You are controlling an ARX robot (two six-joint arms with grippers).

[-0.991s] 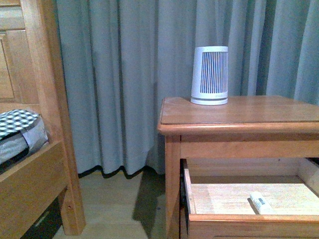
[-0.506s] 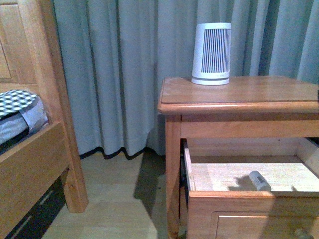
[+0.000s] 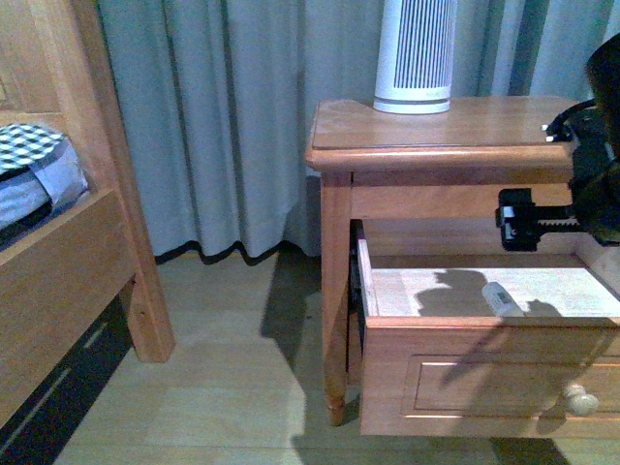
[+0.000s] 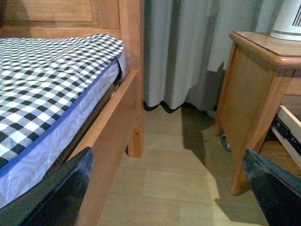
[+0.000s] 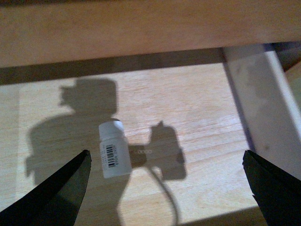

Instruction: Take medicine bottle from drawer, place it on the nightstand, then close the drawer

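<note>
Newly arrived right end effector (image 5: 165,156) hangs released above drawer (image 3: 465,376) holding 1 medicine bottle (image 5: 114,149).

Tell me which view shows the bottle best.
The right wrist view: the bottle lies whole on the drawer floor, label showing. The front view shows it small, partly behind the drawer front. The left wrist view misses it.
</note>
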